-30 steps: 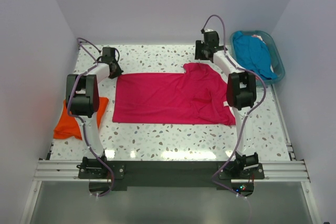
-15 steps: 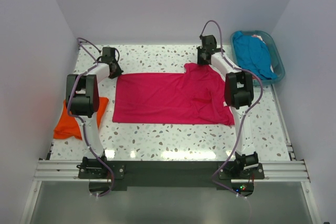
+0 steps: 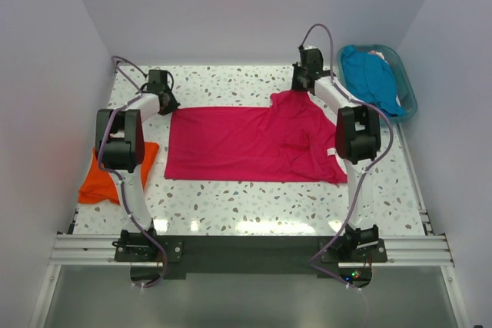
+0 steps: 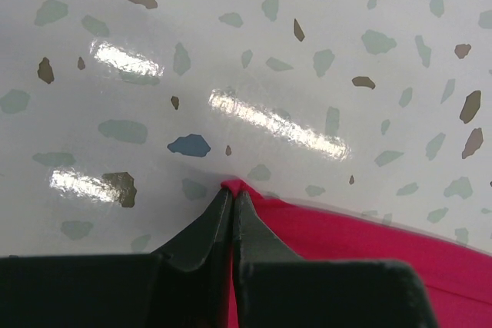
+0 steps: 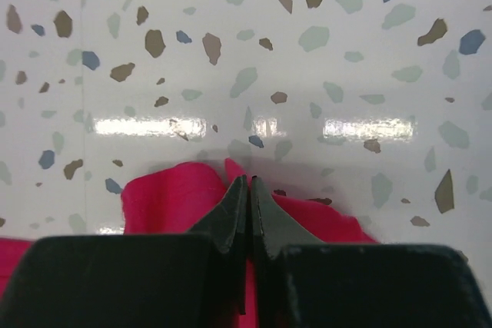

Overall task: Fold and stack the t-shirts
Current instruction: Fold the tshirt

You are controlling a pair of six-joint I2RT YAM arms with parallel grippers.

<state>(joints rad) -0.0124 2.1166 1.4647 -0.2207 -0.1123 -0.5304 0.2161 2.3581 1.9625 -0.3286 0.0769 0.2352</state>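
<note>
partly, the left arm [image 3: 121,142] hides the orange t-shirt [image 3: 92,182] near the pink t-shirt [image 3: 238,144].

Basket [image 3: 408,90] stands right of right gripper [image 3: 297,88]; tabletop [image 3: 231,81] open leftward.

The left arm [image 3: 123,144] and right arm [image 3: 355,132] rise from their bases, elbows raised, forearms angling inward and away. The left gripper [image 4: 232,197] is closed, its tips pinching a corner of the pink shirt [image 3: 238,144]. The right gripper [image 5: 249,186] is also closed on the shirt's far edge, though how much cloth it holds is hard to tell.
</note>
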